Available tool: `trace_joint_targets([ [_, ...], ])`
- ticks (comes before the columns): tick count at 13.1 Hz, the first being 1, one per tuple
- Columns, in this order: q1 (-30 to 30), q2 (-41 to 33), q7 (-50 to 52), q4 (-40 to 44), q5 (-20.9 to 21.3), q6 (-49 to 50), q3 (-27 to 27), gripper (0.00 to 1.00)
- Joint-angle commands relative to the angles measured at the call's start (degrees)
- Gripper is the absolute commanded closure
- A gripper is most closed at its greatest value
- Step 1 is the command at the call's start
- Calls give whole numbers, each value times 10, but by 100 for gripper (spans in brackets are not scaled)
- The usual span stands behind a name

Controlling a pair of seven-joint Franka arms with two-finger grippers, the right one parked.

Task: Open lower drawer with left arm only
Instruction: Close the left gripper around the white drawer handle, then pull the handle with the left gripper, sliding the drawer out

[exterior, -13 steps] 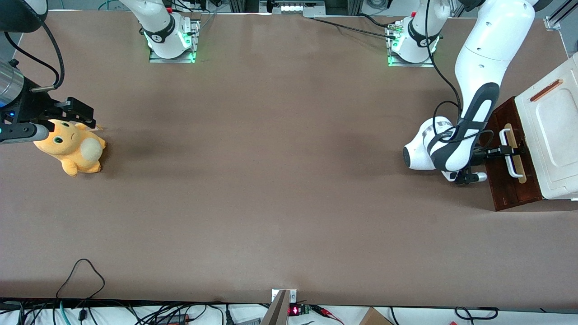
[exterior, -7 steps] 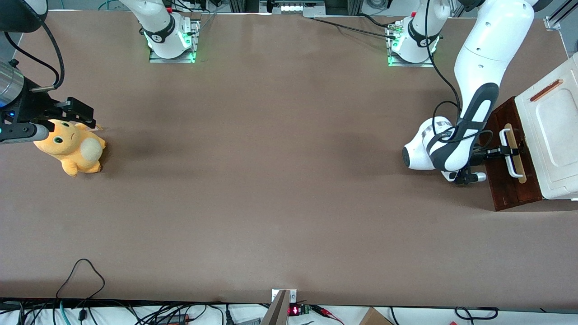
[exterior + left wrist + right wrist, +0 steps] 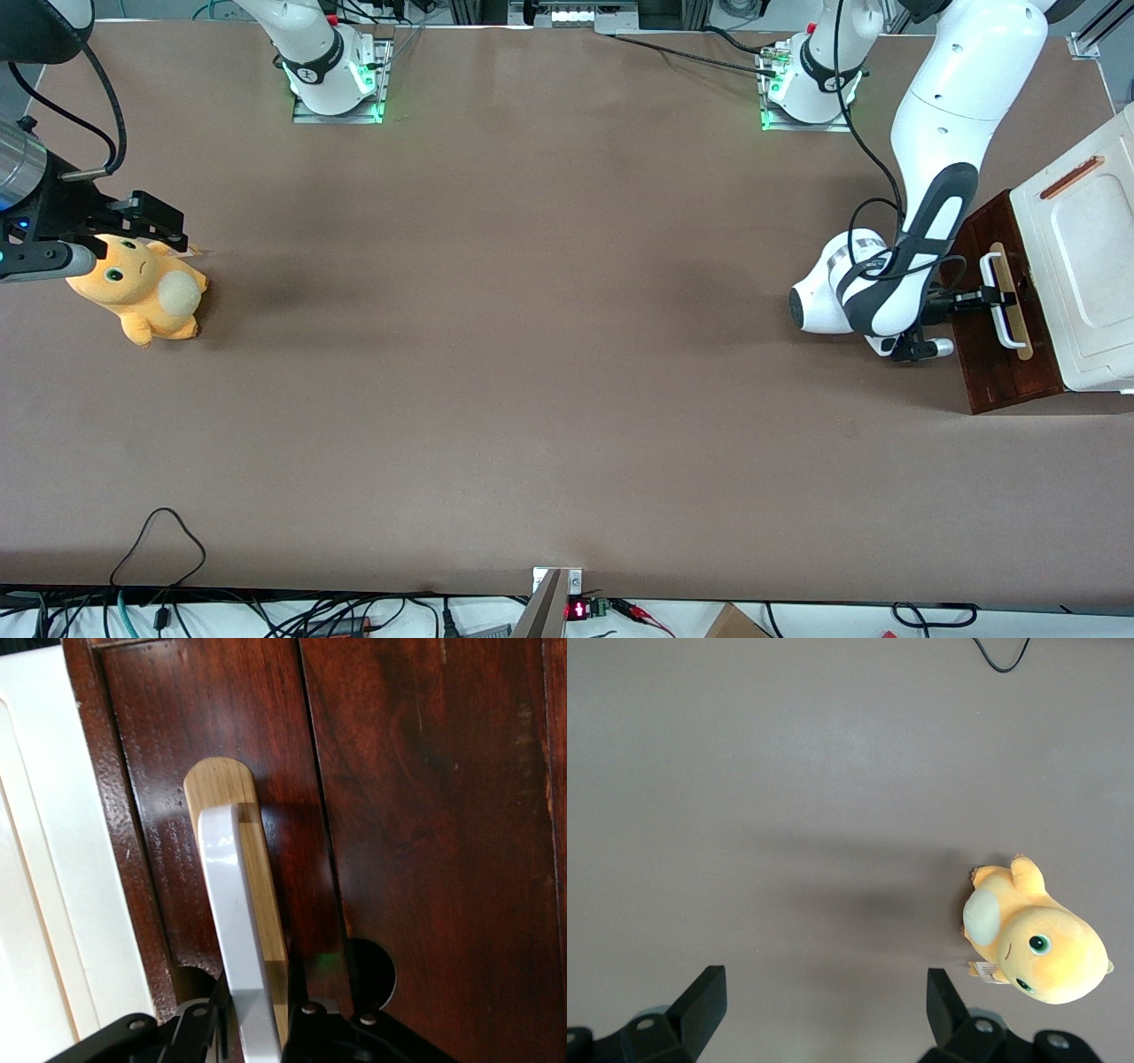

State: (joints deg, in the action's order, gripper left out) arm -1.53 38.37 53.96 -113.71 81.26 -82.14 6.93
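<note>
The left arm (image 3: 930,177) has held still over the last second, and the lower drawer (image 3: 1005,354) hasn't moved. The gripper (image 3: 990,297) is clamped on the white loop handle (image 3: 235,930). So opening hasn't started yet. Count: one drawer, one handle, one yellow plush toy (image 3: 142,292).

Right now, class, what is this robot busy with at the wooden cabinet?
The left arm has its end effector at the white loop handle of the lower drawer, one finger on each side of the loop. The drawer front sticks out from under the white cabinet top. An orange plush toy lies toward the parked arm's end of the table.
</note>
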Motion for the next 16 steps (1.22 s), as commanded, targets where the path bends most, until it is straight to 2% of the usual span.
trace_joint_targets([
  [1,5,-4,-3,-7,14,-9,-2,84],
  [6,4,-4,0,-7,14,-7,-1,91],
  [9,-4,-5,0,-6,13,-5,0,100],
  [16,-19,-7,-6,9,9,-4,45,100],
])
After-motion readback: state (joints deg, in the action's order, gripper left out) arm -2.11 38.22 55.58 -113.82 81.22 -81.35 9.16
